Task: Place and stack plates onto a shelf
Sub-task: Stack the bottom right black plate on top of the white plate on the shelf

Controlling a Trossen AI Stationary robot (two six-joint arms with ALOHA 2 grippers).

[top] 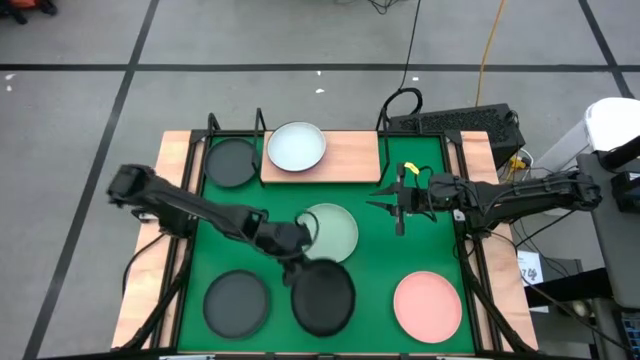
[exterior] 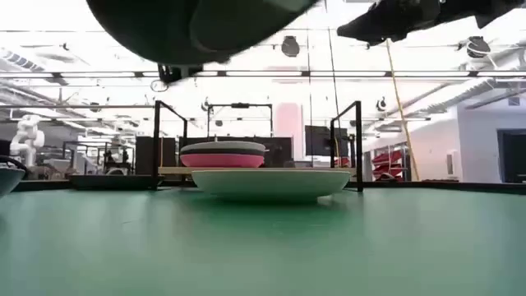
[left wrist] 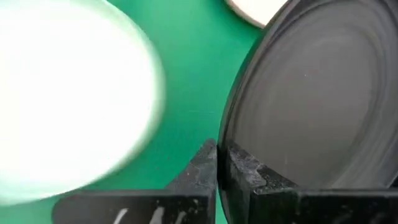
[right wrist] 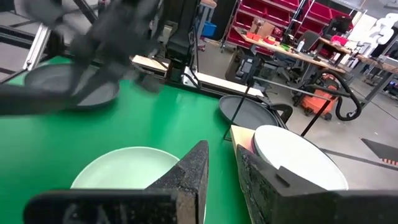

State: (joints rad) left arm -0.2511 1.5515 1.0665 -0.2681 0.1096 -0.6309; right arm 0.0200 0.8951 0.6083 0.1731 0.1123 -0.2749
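Beside pale green plate, left tool gripping black plate

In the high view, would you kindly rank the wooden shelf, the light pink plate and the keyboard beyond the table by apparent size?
1. The keyboard and the wooden shelf look alike in extent; the stacked plates hide part of the shelf, so I will not rank them.
2. The light pink plate looks smallest.
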